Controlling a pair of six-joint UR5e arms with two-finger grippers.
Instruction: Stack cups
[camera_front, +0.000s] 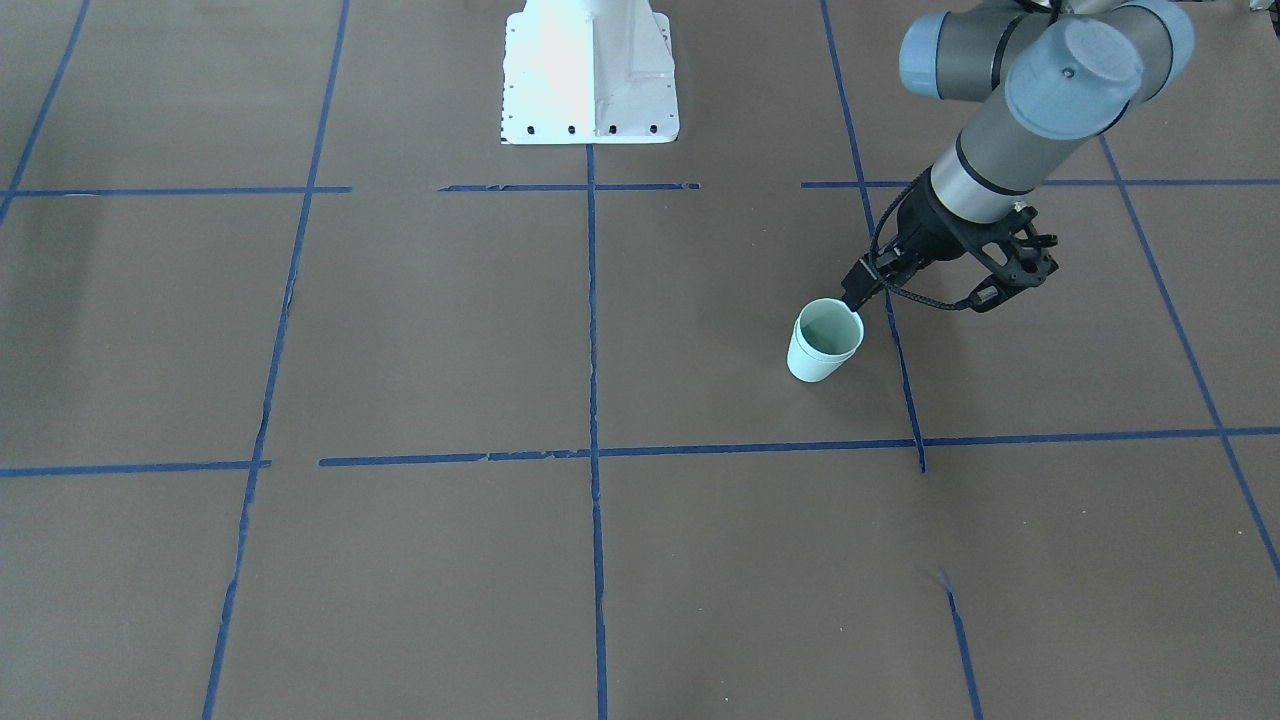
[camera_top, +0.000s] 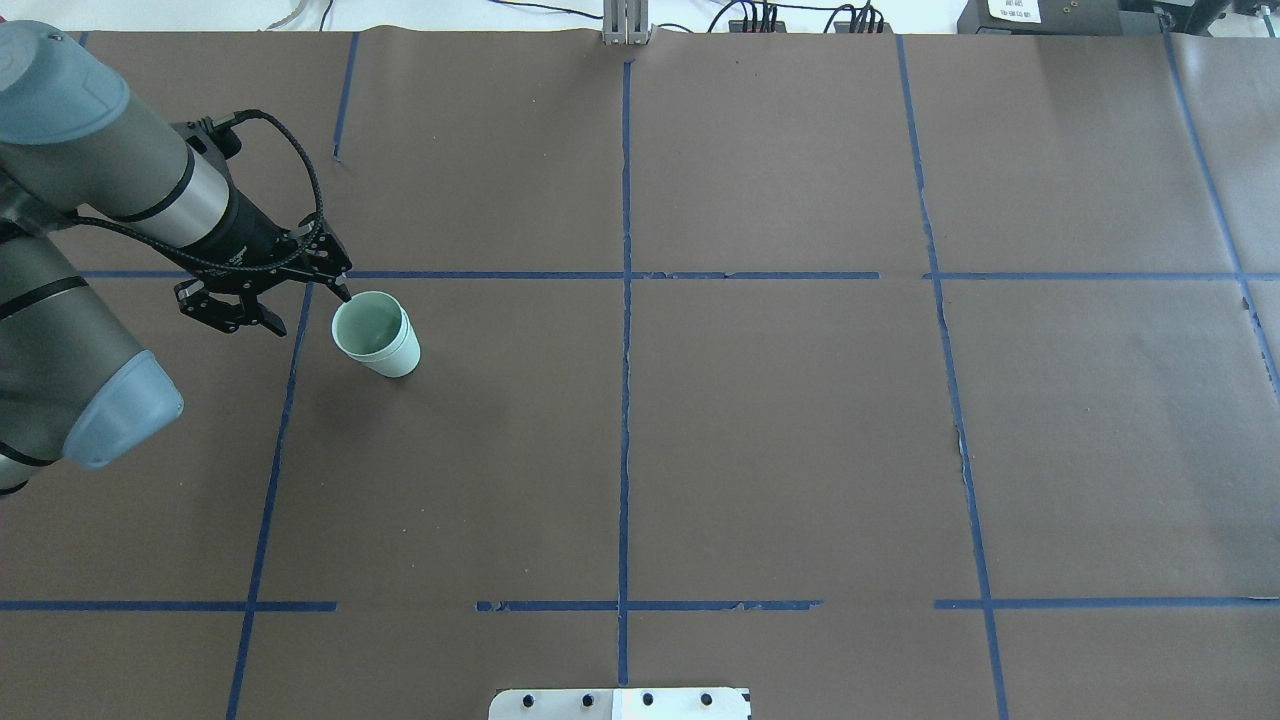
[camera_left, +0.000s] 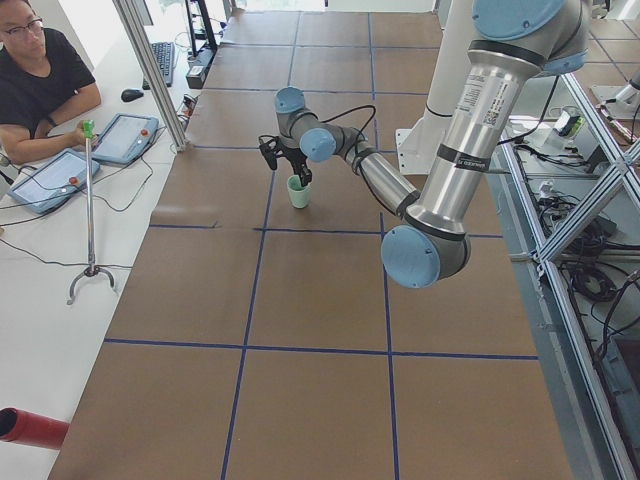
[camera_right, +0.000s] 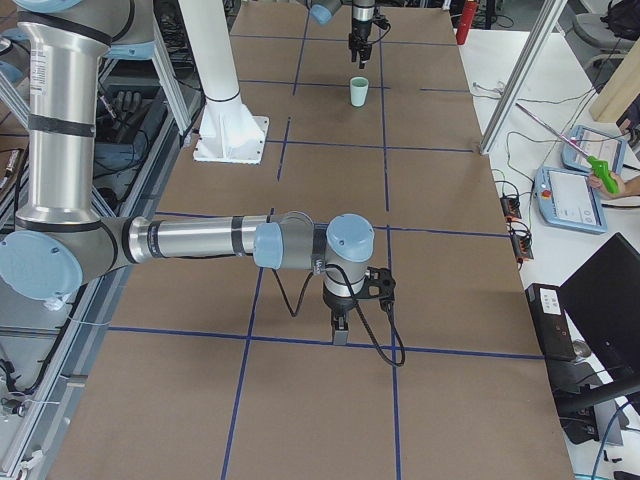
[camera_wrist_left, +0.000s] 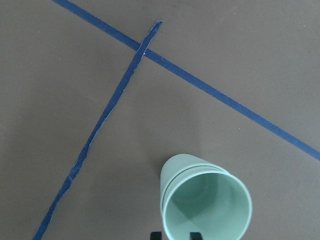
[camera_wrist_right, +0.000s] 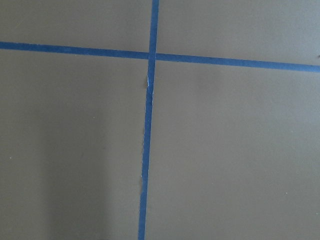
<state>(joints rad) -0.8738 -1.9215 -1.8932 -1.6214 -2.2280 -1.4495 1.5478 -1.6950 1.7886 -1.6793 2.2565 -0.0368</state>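
Brown paper (camera_top: 780, 440) gridded with blue tape lines (camera_top: 624, 400) fills the work area; a white base plate (camera_front: 590, 80) sits at top centre of the front-facing view. We note the cups (camera_wrist_left: 206, 200) nested one inside the other: the left wrist view shows two rims, one just beneath the other, low and right of centre in that frame. The pair stands upright on the paper at the left of the overhead view, just below a horizontal tape line and just right of a vertical one, touching neither. Left gripper (camera_front: 858, 292) hovers above the rim on the side facing its arm. Its fingertips (camera_wrist_left: 195, 236) show as two dark stubs at the bottom edge of the wrist view, close together, one outside the wall, the other over the green inside. They do not pinch the rim; they are opening. Right gripper (camera_right: 340, 328) appears only in the right-side view, low and centre, pointing down at a tape line, well apart from the cups at the top of that frame; its own camera sees only paper and a tape crossing. Clenched or released, we cannot tell. An operator (camera_left: 40, 70) sits at the upper left of the left-side view.
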